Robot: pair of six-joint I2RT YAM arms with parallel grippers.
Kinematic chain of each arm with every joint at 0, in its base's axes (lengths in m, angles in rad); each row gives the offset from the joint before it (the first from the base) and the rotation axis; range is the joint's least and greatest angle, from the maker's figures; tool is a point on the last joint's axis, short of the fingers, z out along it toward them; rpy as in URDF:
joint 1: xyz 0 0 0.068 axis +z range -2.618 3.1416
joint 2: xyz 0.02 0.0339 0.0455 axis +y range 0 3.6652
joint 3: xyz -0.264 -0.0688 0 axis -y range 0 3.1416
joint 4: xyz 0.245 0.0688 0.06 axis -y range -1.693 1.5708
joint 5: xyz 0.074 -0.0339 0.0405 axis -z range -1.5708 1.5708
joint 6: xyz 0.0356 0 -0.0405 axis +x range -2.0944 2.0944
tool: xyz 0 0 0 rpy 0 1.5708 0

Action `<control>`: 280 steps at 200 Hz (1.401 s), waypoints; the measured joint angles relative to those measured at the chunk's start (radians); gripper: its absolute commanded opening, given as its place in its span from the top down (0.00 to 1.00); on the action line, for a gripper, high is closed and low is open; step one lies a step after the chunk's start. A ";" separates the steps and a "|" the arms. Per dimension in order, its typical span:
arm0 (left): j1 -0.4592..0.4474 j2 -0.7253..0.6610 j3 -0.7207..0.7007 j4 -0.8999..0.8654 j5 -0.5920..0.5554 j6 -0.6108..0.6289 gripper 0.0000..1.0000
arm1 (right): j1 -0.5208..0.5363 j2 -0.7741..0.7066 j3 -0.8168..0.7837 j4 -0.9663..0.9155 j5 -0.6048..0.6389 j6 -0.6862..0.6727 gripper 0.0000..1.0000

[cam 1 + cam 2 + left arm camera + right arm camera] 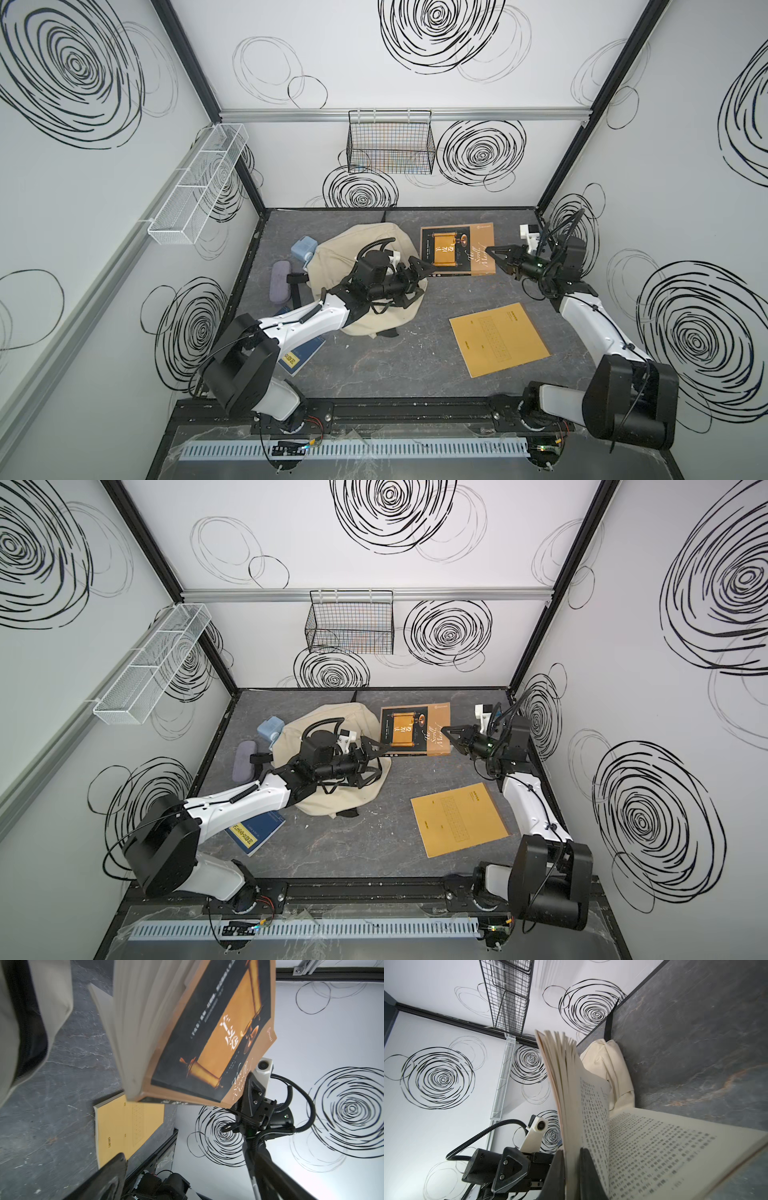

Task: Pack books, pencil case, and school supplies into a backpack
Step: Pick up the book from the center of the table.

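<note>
- Pinching one edge of a thick paperback book with a black and gold cover, the right gripper is closed on the cover and a sheaf of pages. In the right wrist view the remaining pages hang open below its fingers.
- The left gripper is spread as wide as it goes and holds nothing, with its tips just beside the book's opposite edge.
- The book therefore spans the gap between the two tools. Whether its loose half touches the grey stone-patterned table I cannot tell.
- The floppy cream-beige fabric backpack lies under the left arm, on the robot's left of the book. The book would have to travel leftward, and the left gripper is much the nearer to the bag.
- The bag's mouth is not clearly shown; only a black zip edge appears in the left wrist view.
- Four things lie unpacked on the table:
  - a flat mustard-brown kraft book near the right arm
  - a navy blue book with a yellow label partly under the left arm
  - a greyish purple oblong pencil case beside the backpack's left side
  - a light blue boxy pencil sharpener, also beside that side
</note>
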 measured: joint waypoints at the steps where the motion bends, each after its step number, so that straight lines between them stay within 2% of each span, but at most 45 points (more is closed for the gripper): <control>1: 0.000 0.000 0.000 0.003 0.001 -0.002 0.02 | 0.001 0.000 0.000 0.000 0.000 0.001 1.00; 50: 0.024 0.006 0.000 0.129 0.020 -0.085 0.02 | 0.044 -0.026 -0.018 0.059 -0.013 0.072 1.00; 150: 0.043 0.003 -0.086 0.145 0.003 -0.108 0.01 | 0.059 -0.071 -0.060 0.186 -0.018 0.224 1.00; 186: 0.049 0.005 -0.079 0.224 0.008 -0.128 0.03 | 0.083 -0.071 -0.060 0.197 -0.023 0.245 1.00; 230: 0.076 0.005 -0.069 0.284 0.009 -0.131 0.18 | 0.098 -0.103 -0.096 0.205 -0.028 0.272 1.00; 239: 0.080 0.005 -0.069 0.294 0.008 -0.130 0.24 | 0.098 -0.108 -0.102 0.209 -0.028 0.277 1.00; 252: 0.084 0.005 -0.070 0.302 0.006 -0.124 0.39 | 0.100 -0.111 -0.106 0.215 -0.028 0.282 1.00; 280: 0.095 0.001 -0.085 0.321 0.002 -0.102 0.58 | 0.108 -0.112 -0.106 0.218 -0.030 0.283 1.00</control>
